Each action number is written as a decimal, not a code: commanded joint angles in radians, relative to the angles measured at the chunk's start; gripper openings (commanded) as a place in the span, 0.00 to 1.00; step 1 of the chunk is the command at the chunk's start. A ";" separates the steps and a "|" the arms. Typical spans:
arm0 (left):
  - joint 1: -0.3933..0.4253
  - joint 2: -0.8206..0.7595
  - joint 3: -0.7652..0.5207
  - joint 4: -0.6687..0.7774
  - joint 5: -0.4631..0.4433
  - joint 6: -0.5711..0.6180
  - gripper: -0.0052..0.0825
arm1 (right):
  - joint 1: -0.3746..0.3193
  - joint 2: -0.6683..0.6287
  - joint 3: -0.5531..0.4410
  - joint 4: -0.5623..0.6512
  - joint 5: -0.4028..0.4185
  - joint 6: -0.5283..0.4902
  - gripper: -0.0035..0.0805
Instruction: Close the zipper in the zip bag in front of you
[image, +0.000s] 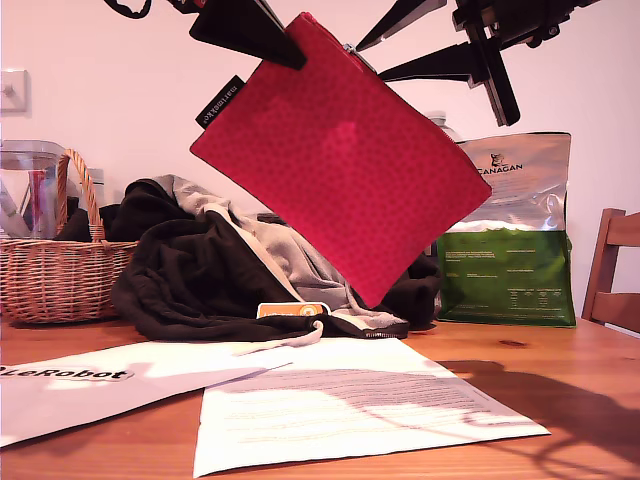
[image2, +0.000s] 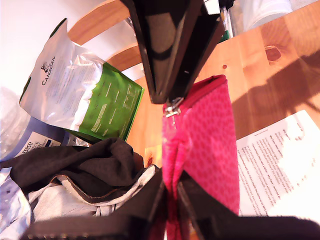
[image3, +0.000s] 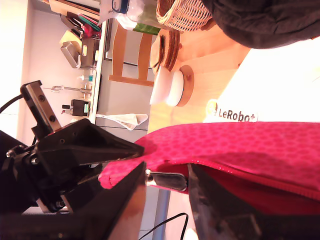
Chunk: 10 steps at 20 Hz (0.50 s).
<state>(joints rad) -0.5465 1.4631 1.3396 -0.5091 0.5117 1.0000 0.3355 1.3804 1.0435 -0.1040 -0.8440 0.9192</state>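
Pink-red dotted fabric hangs in the air: the zip bag (image: 340, 170) is held tilted above the wooden table (image: 580, 370), one corner pointing down, touching nothing below it. My first gripper (image2: 171, 181) has its jaws pressed together on the bag's upper edge, at the corner next to the bag's black label (image: 218, 103), and carries its weight. The zipper (image3: 250, 175) runs along that same upper long edge, away from the held corner. Its silver pull tab (image3: 166, 180) sits a short way along the edge from my first gripper. My second gripper (image3: 167, 172) is at the tab, jaws partly apart with the tab lying in the gap between them. As far as I can see it straddles the tab rather than pinching it. So the coming move turns on one line: the zip's long axis runs straight from one gripper to the other, and my second gripper is the nearer to the tab. I judge it should close on the tab and draw it along the edge while the first holds firm. Which stretch of zip is open I cannot tell. Counted: one bag, one zipper, one pull tab, two grippers. Behind the bag stands one green-and-silver Canagan bag (image: 510, 240).
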 joint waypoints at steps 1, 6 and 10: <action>0.000 0.001 0.005 0.012 0.011 -0.007 0.04 | 0.009 0.011 -0.013 0.017 -0.014 0.001 0.31; 0.000 0.001 0.005 0.008 0.003 -0.008 0.04 | 0.011 0.011 -0.013 0.017 -0.027 0.000 0.24; 0.001 0.001 0.005 0.008 -0.004 -0.010 0.04 | 0.011 0.011 -0.013 0.018 -0.048 -0.001 0.20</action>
<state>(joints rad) -0.5453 1.4631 1.3396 -0.5167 0.5030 0.9974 0.3412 1.3804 1.0435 -0.0971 -0.8837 0.9192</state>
